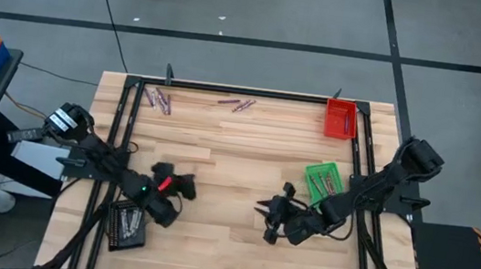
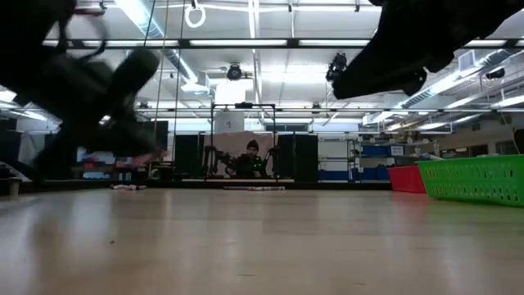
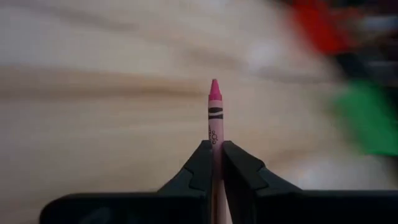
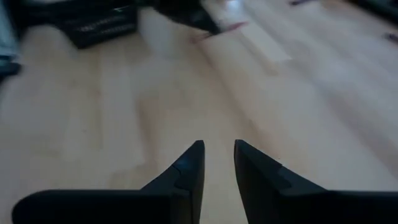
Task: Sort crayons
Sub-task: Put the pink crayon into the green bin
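Pink crayon (image 3: 214, 115) is sitting pinched low in your left gripper (image 3: 214, 163), tip toward twelve o'clock; it may be slipping. Right gripper (image 4: 219, 163) is hanging narrowly parted, empty.

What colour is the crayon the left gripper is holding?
Pink, with black bands on its wrapper; the crayon shows best in the left wrist view, clamped in the left gripper.

Both arms are built of dark, near-black segments with blocky joints. The left arm (image 1: 95, 155) carries a white-and-black labelled module near its base, a small green light on the wrist and a red-lit patch beside it. The right arm (image 1: 381, 184) has a rounded black housing at its base joint. Each set of fingers (image 4: 186, 168) is matte black, wedge-shaped, tapering to narrow tips from a broad flat carrier bar.
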{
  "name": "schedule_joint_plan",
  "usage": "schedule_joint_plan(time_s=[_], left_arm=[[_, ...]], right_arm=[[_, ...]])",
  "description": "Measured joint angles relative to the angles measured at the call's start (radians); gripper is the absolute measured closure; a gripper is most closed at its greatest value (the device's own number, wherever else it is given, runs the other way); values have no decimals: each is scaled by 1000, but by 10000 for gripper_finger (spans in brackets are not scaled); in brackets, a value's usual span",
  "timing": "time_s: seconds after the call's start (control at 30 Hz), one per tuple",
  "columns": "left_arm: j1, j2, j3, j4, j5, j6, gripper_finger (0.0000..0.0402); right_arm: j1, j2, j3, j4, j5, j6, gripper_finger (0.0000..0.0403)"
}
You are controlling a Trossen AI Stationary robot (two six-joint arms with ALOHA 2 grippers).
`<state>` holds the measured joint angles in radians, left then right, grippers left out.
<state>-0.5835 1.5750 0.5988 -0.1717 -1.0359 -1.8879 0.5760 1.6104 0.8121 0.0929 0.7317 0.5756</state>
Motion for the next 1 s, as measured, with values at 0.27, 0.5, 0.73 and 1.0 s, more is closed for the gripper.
schedule_joint_plan(time_s=[0.27, 0.5, 0.73, 1.0], left_arm=[[8, -2, 3, 908, -21, 1019, 374], [6, -4, 3, 1233, 183, 1419, 374], [9, -3, 3, 1280, 283, 1517, 374], [9, -3, 3, 1271, 328, 1540, 374]], right_arm=[[-11, 154, 0, 554, -173, -168, 272], [-67, 214, 0, 816, -196, -205, 225], [-156, 288, 56, 933, -325, -178, 227], [-227, 335, 153, 919, -446, -167, 237]])
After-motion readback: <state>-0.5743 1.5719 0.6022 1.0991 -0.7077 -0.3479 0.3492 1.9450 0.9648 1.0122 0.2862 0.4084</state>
